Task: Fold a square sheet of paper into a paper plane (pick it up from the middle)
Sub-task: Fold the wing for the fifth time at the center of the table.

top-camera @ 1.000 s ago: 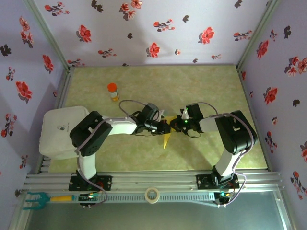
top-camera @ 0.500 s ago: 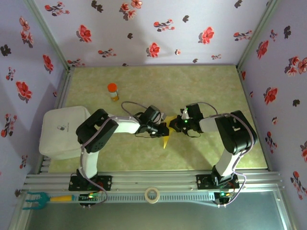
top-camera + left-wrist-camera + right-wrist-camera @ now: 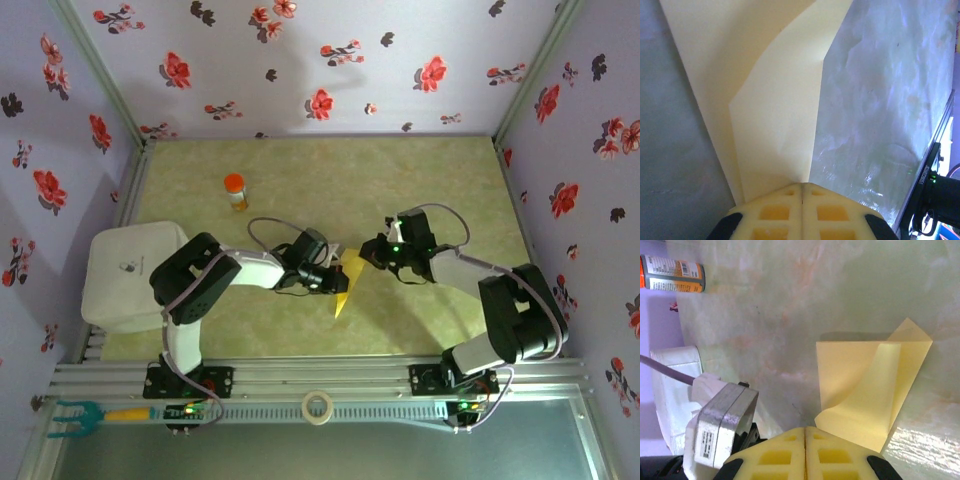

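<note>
Thin yellow creased paper sheet [image 3: 775,125]: light, floppy, tears easily. Left fingers [image 3: 765,215] closed, pinching its folded end. Right fingers [image 3: 780,455] closed, apparently empty. Best hold: near centre crease.

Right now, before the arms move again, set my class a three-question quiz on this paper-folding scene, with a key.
1. True or false: the left gripper is shut on the folded yellow sheet of paper.
2. Seen from above, the small orange-capped bottle is: A) on the white box; B) on the greenish table top; C) on the metal rail.
3. Fill in: the right gripper has its jaws ____, with the paper lying close by its tips.
Key: 1 true; 2 B; 3 shut.
</note>
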You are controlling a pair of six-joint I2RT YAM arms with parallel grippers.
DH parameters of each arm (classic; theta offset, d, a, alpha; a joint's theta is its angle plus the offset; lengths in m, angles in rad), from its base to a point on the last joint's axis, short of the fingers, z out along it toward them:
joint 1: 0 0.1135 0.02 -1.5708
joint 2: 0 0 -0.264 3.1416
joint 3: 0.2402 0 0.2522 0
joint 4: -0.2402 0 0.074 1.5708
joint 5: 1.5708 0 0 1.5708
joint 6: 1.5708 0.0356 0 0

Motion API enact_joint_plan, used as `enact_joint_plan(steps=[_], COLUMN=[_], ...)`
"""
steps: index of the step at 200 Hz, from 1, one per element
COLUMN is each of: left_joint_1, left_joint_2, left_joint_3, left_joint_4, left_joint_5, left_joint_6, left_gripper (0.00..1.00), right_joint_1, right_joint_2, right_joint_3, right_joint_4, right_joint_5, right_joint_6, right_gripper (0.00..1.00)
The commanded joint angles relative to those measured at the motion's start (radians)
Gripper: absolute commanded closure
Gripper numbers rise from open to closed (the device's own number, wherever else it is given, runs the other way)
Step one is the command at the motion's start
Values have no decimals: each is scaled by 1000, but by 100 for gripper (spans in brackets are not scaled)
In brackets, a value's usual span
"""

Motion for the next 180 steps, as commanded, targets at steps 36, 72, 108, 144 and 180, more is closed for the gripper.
enact_joint_plan(steps=[36,72,108,144,180], left_joint_1=[-15,-13,-12,-12,-11], left_joint_2=[42,41,41,45,53], left_joint_3=[-59,-64,-61,-72,-85], left_joint_4=[-155,-154,-167,-178,-177], left_joint_5=[2,1,-1,-8,-12], left_joint_6=[23,18,19,23,24], left_gripper=[100,100,100,100,100], right_joint_1=[74,81,59,12,-27], right_joint_2=[86,166,216,254,274], right_joint_3=[-21,0,15,37,72], right_joint_4=[21,49,27,40,27], right_joint_5=[-11,-40,41,47,35], right_joint_6=[-32,-46,-60,-40,-42], right_gripper=[94,96,96,96,96])
